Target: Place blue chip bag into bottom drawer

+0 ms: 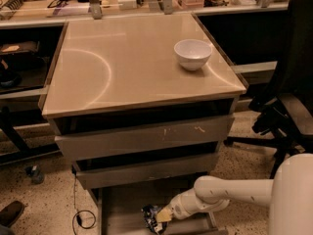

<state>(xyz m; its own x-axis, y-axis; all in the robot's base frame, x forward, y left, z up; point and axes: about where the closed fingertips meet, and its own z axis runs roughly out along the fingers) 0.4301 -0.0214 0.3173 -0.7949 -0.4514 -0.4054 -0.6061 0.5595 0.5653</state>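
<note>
The blue chip bag (pixel 151 217) is held crumpled in the bottom drawer (pixel 122 204), which is pulled out at the foot of the cabinet. My gripper (pixel 163 215) reaches in from the right on a white arm and holds the bag's right side, low inside the drawer. The bag's lower part runs close to the frame's bottom edge.
A white bowl (pixel 192 54) stands on the cabinet top (pixel 122 67) at the back right. The scuffed-front top drawer (pixel 146 136) and the middle drawer (pixel 146 170) sit slightly open above. A black office chair (pixel 288 92) stands at the right. A cable (pixel 83 218) lies on the floor left.
</note>
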